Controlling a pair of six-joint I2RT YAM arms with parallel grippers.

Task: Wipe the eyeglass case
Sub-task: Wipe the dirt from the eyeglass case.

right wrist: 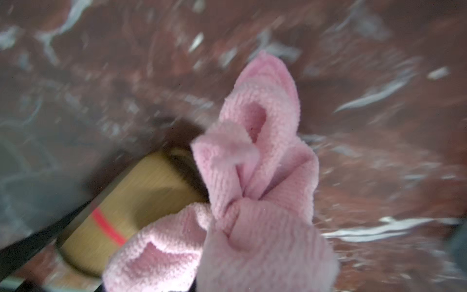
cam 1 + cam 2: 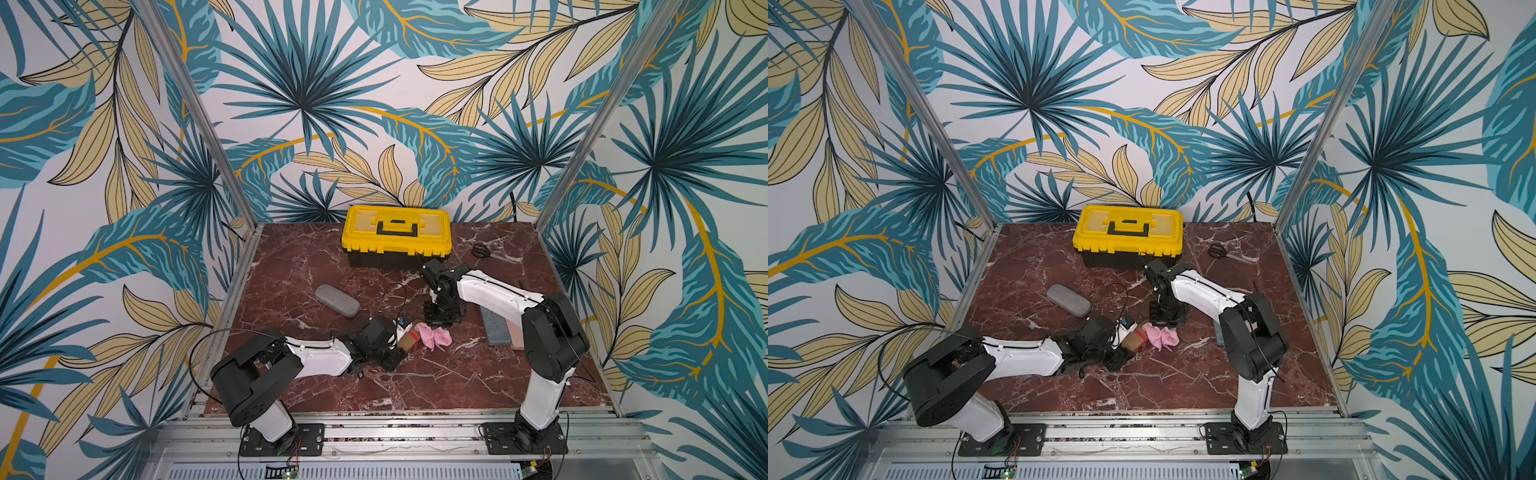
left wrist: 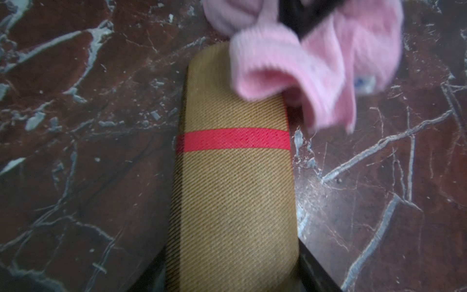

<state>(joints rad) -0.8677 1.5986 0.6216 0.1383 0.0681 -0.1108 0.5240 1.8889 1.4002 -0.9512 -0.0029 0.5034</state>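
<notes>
The left gripper (image 2: 400,348) clamps the tan, red-striped eyeglass case (image 3: 235,182) at mid-table. The pink cloth (image 2: 434,337), pinched in the right gripper (image 2: 436,325), overlaps its far end. Bare marble tabletop (image 2: 436,386) lies open toward the front edge. A grey case (image 2: 336,300) sits well apart.

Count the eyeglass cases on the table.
2 for sure: grey case lying left of centre; tan red-striped case in the left jaws, under the pink cloth. Two long shapes beside the right arm may be more.
</notes>
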